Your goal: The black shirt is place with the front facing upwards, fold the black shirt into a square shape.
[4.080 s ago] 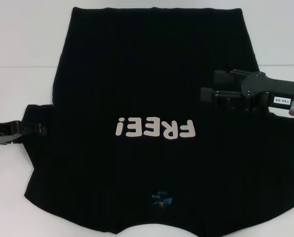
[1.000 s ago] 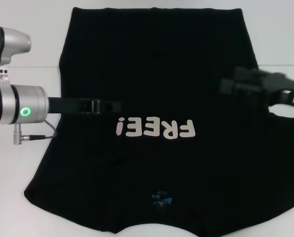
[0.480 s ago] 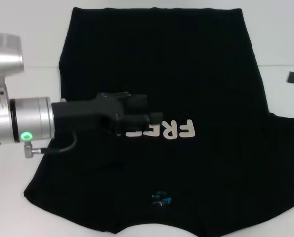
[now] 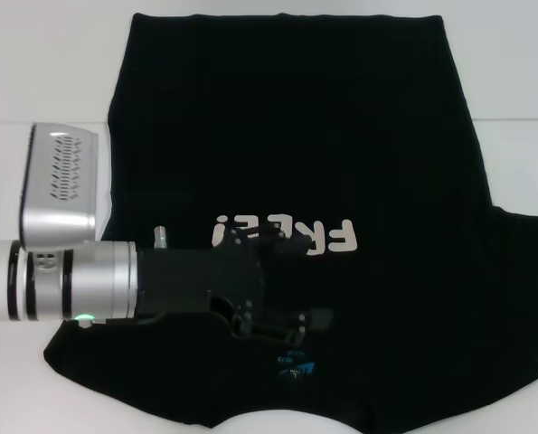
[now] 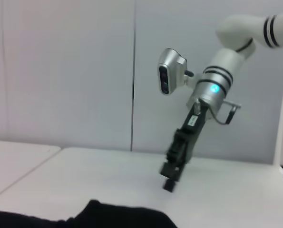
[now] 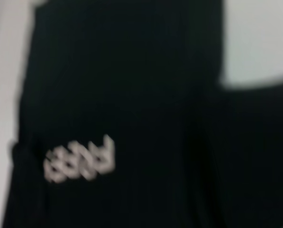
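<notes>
— Where's the shirt (image 4: 287, 136)?

— Spread flat in the middle of the table (image 4: 33, 81), front up. The hem lies toward the far edge and the collar at the near edge, so from the head camera the lettering (image 4: 282, 235) reads upside down. The blue label (image 4: 296, 366) sits just inside the collar.

— Sleeves?

— One sleeve (image 4: 522, 244) sticks out toward the table's right edge. The left side of the shirt runs as one straight slanted edge.

— And the left gripper (image 4: 314, 324)?

— Its arm reaches in from the table's left edge and is held well above the near half of the shirt. The gripper is over the cloth between the lettering and the label, covering the bottom of a few letters. It is black on black, but it stands wide open and has no cloth.

— The right gripper (image 5: 172, 173)?

— Only the left wrist camera shows it, farther off. It points steeply down over bare table, well apart from the dark cloth (image 5: 122, 216) at the near side of that picture. It is open too, and nothing shows in it.

— The right wrist camera?

— Blurred: it shows the shirt (image 6: 131, 95) with its pale lettering (image 6: 79, 161) from above.
</notes>
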You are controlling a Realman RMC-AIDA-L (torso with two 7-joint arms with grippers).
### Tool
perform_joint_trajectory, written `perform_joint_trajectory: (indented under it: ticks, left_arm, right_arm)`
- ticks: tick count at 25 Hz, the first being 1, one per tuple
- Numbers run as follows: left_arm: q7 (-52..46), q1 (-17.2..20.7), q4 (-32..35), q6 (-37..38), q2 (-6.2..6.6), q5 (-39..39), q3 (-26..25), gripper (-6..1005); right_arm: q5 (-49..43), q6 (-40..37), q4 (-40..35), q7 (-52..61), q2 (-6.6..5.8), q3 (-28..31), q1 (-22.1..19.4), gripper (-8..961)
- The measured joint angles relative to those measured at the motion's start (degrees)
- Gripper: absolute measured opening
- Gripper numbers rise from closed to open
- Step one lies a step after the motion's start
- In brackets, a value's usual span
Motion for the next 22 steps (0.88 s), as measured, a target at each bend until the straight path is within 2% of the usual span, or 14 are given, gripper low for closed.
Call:
perform_joint_trajectory:
  ticks: [3,7,12,22]
  left_arm:
    - [0.9,0.0,-0.1,-1.3,-0.01,0.0,1.7,947]
    - [1.3,-0.3,-0.3,-2.7,0.13,0.0,2.3,947]
    - [1.0,-1.1,-1.1,-3.2,0.57,-0.1,1.8,947]
    - [-0.5,-1.2,-1.1,-4.9,0.6,-0.2,1.8,946]
  right_arm:
    - [-4.3,-0.7,0.3,1.8,0.85,-0.9,0.3,878]
    - [-5.6,0.1,0.4,2.8,1.92,-1.2,0.3,876]
    - [-5.4,3.1,0.5,2.6,2.62,-0.9,0.8,875]
    - [-5.8,9.3,2.9,2.2,3.68,-1.8,2.9,872]
